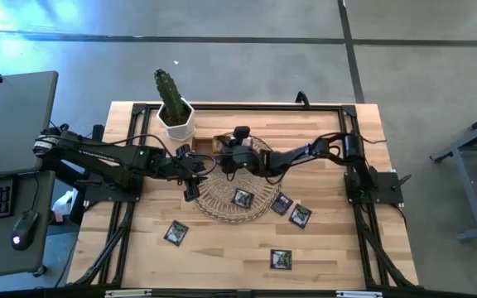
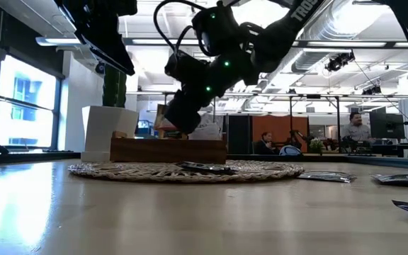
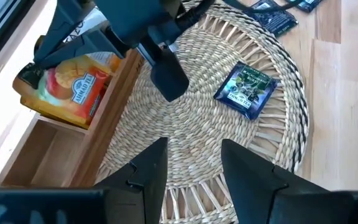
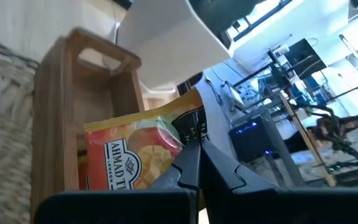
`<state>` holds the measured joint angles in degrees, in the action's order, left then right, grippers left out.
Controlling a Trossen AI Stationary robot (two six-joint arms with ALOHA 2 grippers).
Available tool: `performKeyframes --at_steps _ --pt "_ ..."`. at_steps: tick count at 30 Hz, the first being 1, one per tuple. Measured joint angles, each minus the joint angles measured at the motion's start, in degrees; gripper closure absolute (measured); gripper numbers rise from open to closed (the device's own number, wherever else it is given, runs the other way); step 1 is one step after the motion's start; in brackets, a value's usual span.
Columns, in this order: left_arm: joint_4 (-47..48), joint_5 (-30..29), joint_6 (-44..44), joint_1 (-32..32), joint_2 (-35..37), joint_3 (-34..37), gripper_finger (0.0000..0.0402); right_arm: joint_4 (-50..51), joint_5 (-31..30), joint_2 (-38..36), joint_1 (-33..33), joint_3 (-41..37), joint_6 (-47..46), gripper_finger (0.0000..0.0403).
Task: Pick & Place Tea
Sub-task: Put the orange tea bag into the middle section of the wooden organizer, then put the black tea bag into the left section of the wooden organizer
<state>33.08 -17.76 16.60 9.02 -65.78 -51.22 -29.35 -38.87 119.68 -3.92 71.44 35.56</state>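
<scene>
My right gripper (image 4: pixel 194 158) is shut on an orange-and-yellow tea sachet (image 3: pixel 73 84) over the brown wooden box (image 3: pixel 48 155), which stands on the far part of the round wicker mat (image 1: pixel 222 207). A dark tea sachet (image 3: pixel 247 90) lies flat on the mat. Several more dark sachets lie flat on the table in front of and to the right of the mat. My left gripper (image 3: pixel 194 162) hangs open above the mat's left part with nothing between its fingers. My right gripper pinches the orange sachet between its two fingers at a dark-printed corner (image 4: pixel 190 127). The fingers come from the table's right side, slanting a little downward. The sachet sits tilted at the box's open compartment; I cannot tell whether its lower end rests in the box.
A cactus in a white pot (image 1: pixel 174 112) stands at the far left, close behind the box. A black frame (image 1: pixel 131 149) runs around the table's edges. Bare wood lies at the near middle of the table (image 1: pixel 222 257).
</scene>
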Motion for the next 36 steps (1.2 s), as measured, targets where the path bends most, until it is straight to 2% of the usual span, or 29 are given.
performKeyframes --at_steps 7,18,26,29,33,36 --pt "0.0 0.0 0.0 0.0 0.0 0.0 0.0254 0.8 -0.8 0.0 -0.2 0.0 0.4 0.0380" --pt "0.0 0.0 0.1 0.0 0.0 0.0 0.0254 0.6 -0.8 0.0 -1.3 0.0 0.9 0.0313" --pt "0.0 0.1 0.2 0.0 0.0 0.0 0.0254 -1.1 -7.6 -1.7 4.2 0.1 6.3 0.0304" --pt "0.0 0.6 2.5 0.0 0.0 0.0 0.0254 4.9 -8.6 -5.3 7.9 0.1 0.4 0.0304" --pt "1.5 3.5 3.4 0.1 2.0 0.0 0.0254 18.4 -6.8 -11.7 12.2 0.1 -9.3 0.0304" --pt "2.6 3.2 4.0 0.8 4.6 -0.2 0.0254 30.3 -1.9 -17.9 14.3 0.1 -18.4 0.0304"
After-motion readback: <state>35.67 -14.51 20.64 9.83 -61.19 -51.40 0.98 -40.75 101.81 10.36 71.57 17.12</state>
